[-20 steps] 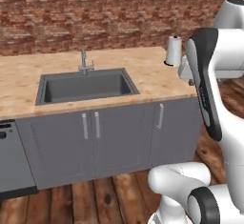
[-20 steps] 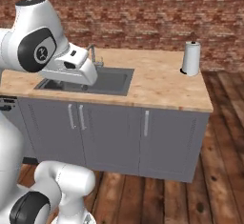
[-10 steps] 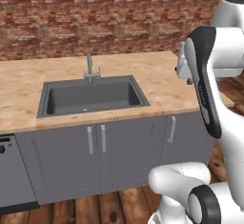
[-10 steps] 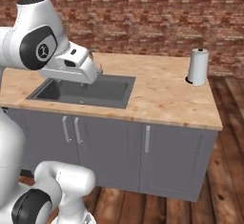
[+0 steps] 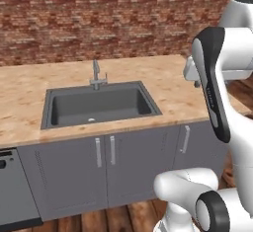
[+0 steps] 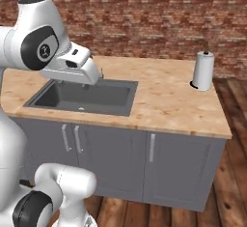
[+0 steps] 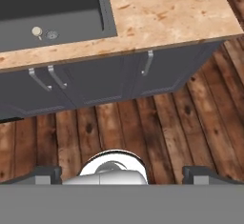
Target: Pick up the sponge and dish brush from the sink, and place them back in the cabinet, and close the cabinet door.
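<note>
1. The sink (image 5: 99, 108) is a dark grey basin set into the light wood-grain counter (image 5: 173, 90), nearer the counter's left end than its right, with its long side along the front edge
2. A slim grey faucet (image 5: 97, 75) stands upright at the middle of the sink's back rim
3. In the hand view a small round cream-white thing, which looks like the dish brush (image 7: 36, 31), lies on the sink floor just beside the round drain (image 7: 51, 35), near the basin's front wall; it is too small to make out further
4. The sponge cannot be made out in the basin
5. A white paper towel roll (image 6: 203, 71) stands upright near the back right corner of the counter, well apart from the sink
6. Grey under-counter cabinets (image 6: 144, 158) with slim silver bar handles sit below the counter's front edge, over a dark wood plank floor (image 7: 143, 127)
7. The hand (image 7: 122, 174) hangs out in front of the counter, above the floor, its two dark fingertips (image 7: 198, 174) spread wide apart with nothing between them
</note>
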Available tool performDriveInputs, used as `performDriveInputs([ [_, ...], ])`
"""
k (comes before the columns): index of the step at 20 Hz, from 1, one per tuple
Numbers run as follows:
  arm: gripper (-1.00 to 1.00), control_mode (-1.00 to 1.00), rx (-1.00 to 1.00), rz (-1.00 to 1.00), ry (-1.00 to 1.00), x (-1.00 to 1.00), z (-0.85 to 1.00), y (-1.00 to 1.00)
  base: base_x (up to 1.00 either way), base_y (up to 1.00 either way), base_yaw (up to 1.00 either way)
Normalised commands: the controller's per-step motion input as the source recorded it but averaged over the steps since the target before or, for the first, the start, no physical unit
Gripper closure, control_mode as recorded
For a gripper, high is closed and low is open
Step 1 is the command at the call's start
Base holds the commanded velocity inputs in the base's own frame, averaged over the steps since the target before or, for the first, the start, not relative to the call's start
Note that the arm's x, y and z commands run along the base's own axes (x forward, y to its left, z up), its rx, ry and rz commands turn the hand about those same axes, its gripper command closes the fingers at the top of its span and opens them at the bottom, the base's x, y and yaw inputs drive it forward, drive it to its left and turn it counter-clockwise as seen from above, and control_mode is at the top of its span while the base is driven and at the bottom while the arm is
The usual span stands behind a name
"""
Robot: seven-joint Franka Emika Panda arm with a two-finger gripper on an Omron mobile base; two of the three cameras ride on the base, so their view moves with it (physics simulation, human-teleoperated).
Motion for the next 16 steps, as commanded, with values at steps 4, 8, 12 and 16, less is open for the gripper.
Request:
performDriveInputs([
  [4,-1.0,1.0,0.0,0.0,0.0,0.0,0.0,0.0,0.24,0.47,0.0],
  [8,-1.0,1.0,0.0,0.0,0.0,0.0,0.0,0.0,0.3,0.41,0.0],
  [12,-1.0,1.0,0.0,0.0,0.0,0.0,0.0,0.0,0.48,0.25,0.04],
  [16,-1.0,1.0,0.0,0.0,0.0,0.0,0.0,0.0,0.58,0.22,0.03],
])
